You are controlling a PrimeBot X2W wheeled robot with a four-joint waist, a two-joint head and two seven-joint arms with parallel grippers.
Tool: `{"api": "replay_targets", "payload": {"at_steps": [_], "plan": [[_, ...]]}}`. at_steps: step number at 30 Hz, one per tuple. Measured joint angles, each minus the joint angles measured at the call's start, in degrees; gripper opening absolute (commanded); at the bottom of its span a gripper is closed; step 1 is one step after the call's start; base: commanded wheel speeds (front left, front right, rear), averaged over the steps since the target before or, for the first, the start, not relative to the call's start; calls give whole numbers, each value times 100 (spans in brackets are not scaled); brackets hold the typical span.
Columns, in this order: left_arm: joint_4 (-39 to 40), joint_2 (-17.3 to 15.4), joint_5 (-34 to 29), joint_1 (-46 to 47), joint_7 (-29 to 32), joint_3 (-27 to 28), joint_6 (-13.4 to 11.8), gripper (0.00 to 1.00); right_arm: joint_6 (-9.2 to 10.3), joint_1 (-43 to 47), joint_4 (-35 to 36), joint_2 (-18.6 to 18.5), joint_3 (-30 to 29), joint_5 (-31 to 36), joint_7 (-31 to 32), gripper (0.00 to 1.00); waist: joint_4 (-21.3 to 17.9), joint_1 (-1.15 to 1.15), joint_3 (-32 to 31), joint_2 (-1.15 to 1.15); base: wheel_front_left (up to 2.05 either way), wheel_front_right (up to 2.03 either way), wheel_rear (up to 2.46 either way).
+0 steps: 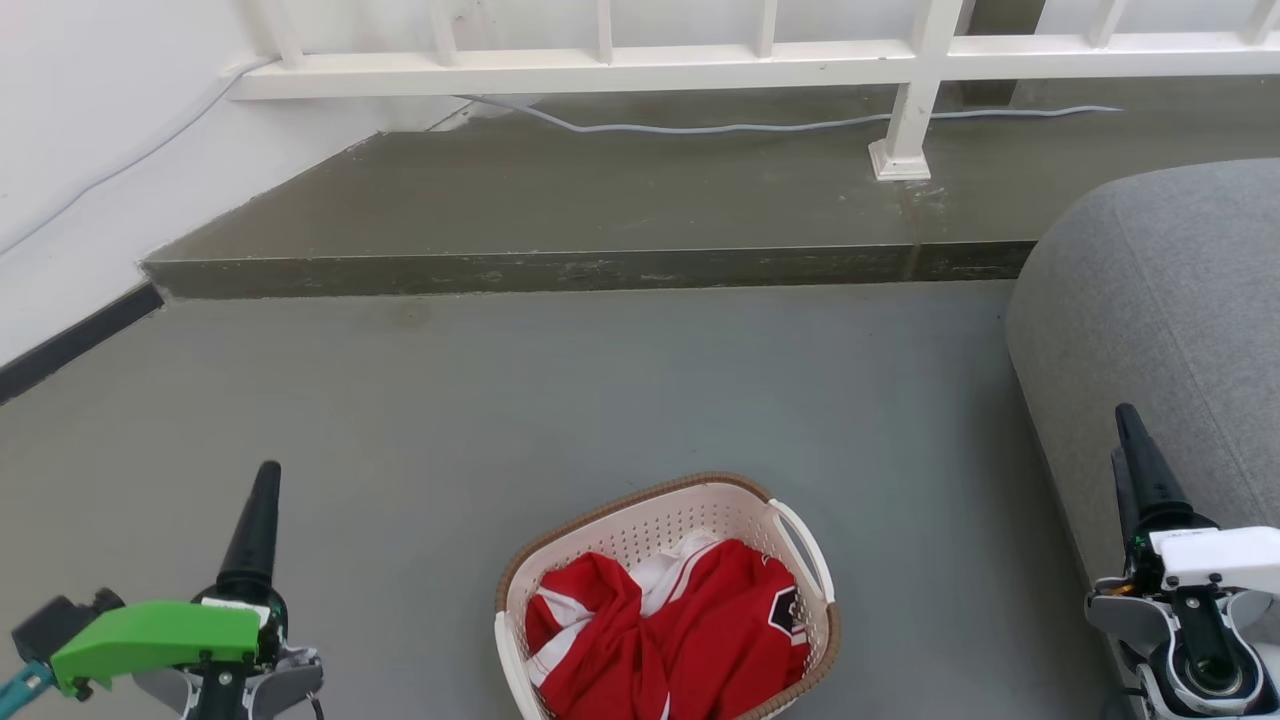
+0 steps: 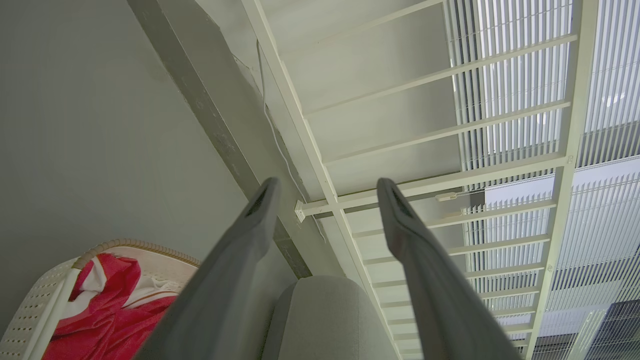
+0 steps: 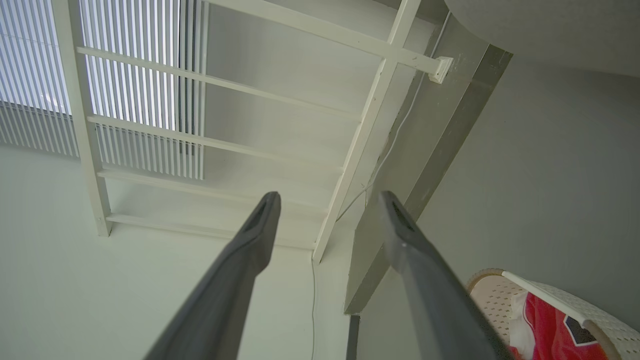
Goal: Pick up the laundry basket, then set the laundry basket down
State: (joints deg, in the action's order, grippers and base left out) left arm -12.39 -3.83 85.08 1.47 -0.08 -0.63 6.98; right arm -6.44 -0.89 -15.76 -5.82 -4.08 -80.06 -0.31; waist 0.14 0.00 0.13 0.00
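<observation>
The cream perforated plastic laundry basket [image 1: 640, 530] is sitting on the smooth grey floor [image 1: 600, 400] before you, holding the crumpled red-and-white cloth garment [image 1: 690, 630]. The rounded grey upholstered sofa [image 1: 1150, 300] is standing right of it, and the white barred railing [image 1: 600, 65] is running behind.

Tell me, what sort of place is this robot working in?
Probably a home's living area: a cream-white perforated plastic laundry basket holding red-and-white clothing sits on a smooth grey floor near a rounded grey fabric sofa, with a white railing and slatted blinds behind.
</observation>
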Motion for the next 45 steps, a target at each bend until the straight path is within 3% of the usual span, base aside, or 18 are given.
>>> {"api": "replay_targets", "payload": {"at_steps": [17, 34, 45], "plan": [[231, -327, -1651, 118, -335, -391, -7, 100, 302, -101, 343, -335, 434, 1818, -321, 100, -1, 0, 44, 0, 0, 0, 0], [361, -616, -3693, 202, -664, -975, -442, 100, 652, -100, 445, -530, 938, 3635, -627, 100, -13, 0, 88, 0, 0, 0, 0], [374, -611, -4578, 202, -865, -1284, -708, 100, 815, -89, 414, -549, 1154, 4566, -832, 100, -14, 0, 109, 0, 0, 0, 0]]}}
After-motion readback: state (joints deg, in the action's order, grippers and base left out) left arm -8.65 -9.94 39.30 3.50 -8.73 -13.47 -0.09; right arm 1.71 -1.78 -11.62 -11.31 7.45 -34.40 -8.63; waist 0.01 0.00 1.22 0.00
